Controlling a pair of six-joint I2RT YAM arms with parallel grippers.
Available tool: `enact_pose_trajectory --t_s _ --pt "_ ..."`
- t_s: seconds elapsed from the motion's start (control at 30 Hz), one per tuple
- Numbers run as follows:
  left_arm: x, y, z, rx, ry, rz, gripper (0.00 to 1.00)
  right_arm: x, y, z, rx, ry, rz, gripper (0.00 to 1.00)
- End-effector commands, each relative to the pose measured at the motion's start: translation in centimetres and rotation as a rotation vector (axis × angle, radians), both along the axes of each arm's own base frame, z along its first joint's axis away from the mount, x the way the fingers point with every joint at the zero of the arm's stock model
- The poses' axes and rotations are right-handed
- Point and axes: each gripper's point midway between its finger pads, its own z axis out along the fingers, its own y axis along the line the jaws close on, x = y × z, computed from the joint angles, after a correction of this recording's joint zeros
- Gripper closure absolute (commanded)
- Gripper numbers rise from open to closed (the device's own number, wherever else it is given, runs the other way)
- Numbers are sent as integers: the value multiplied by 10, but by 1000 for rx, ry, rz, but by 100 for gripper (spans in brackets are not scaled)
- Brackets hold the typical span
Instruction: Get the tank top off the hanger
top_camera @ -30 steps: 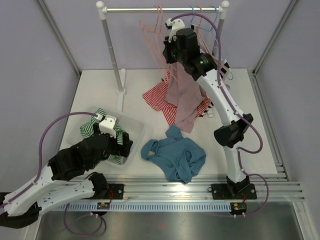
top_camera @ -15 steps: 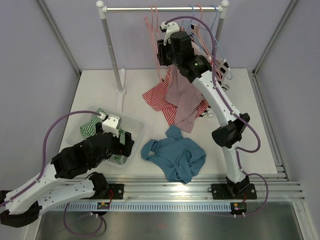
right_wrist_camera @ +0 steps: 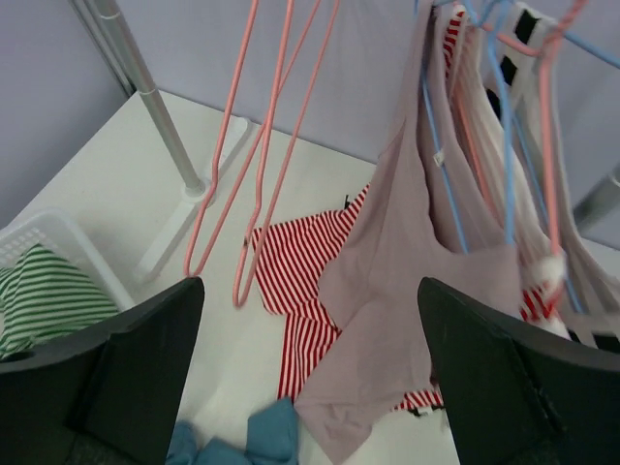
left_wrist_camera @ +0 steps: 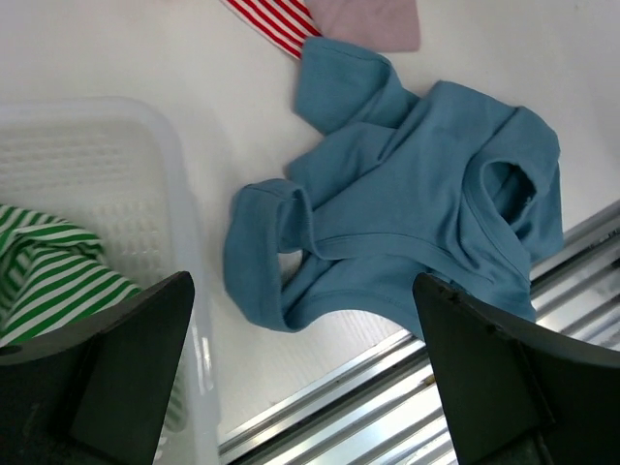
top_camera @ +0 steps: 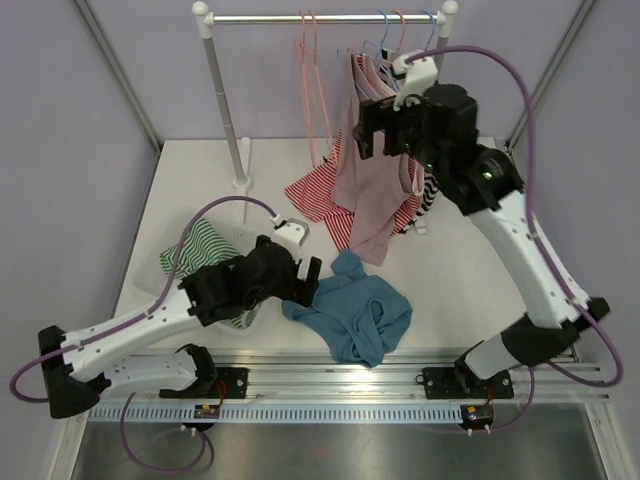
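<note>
The dusty pink tank top point(top_camera: 365, 190) point(right_wrist_camera: 407, 262) hangs by its straps from a blue hanger point(right_wrist_camera: 505, 165) on the rail point(top_camera: 320, 18), and its hem trails on the table. My right gripper point(top_camera: 378, 140) point(right_wrist_camera: 310, 291) is in the air in front of its upper part. It is open, holds nothing and is not touching the cloth. Well above the table, my left gripper point(top_camera: 308, 283) point(left_wrist_camera: 302, 320) stands open and empty at the left edge of a crumpled blue shirt point(top_camera: 355, 310) point(left_wrist_camera: 417, 223).
Two bare pink hangers point(top_camera: 318, 90) hang left of the tank top. A red-striped garment point(top_camera: 315, 190) point(right_wrist_camera: 310, 262) lies partly under it. More clothes hang at the rail's right end. A white basket point(top_camera: 225, 228) point(left_wrist_camera: 184, 194) holds a green-striped garment point(top_camera: 200, 250). The rack pole point(top_camera: 225, 100) stands at back left.
My right gripper opened and drew back to the right, away from the pink hangers. My left arm swung from over the basket to the blue shirt's edge.
</note>
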Motion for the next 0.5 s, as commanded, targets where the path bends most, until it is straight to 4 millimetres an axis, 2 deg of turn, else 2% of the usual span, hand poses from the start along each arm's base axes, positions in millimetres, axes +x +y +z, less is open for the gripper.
enact_pose_trajectory --t_s 0.0,0.03,0.07,0.1,0.13,0.17,0.2,0.23,0.27,0.3,0.33,0.37,0.43,0.47 --pt "-1 -54 7 -97 20 -110 1 -54 -30 29 52 -69 23 0" --pt "-1 -62 3 -92 20 -127 1 -66 -32 27 93 -47 37 0" --pt "-3 -72 -3 -77 30 -148 1 -83 -42 22 107 -46 43 0" --pt "-3 -80 -19 -37 52 -160 1 -93 -45 18 122 -39 57 1" --pt "-3 -89 -26 -26 57 -178 1 -104 -40 -1 131 9 102 1" --pt "-6 -99 -29 -23 68 -205 1 -124 -48 6 160 -12 133 0" --pt "-7 -106 -35 -12 76 -221 1 -134 -48 1 170 -3 157 1" --pt "-6 -117 -52 17 92 -239 1 -145 -43 -16 178 38 211 0" --pt "-10 -126 -58 22 102 -261 1 -163 -49 -10 206 16 239 1" --pt "-8 -137 -60 12 102 -270 1 -172 -50 -13 229 24 259 0" --pt "-9 -143 -74 37 118 -278 1 -180 -48 -28 228 52 288 1" --pt "-11 -150 -79 37 120 -289 1 -193 -54 -23 249 30 304 1" --pt "-8 -163 -84 16 111 -296 1 -203 -55 -34 259 54 321 1" --pt "-7 -167 -99 37 125 -291 1 -212 -61 -33 268 45 325 0"
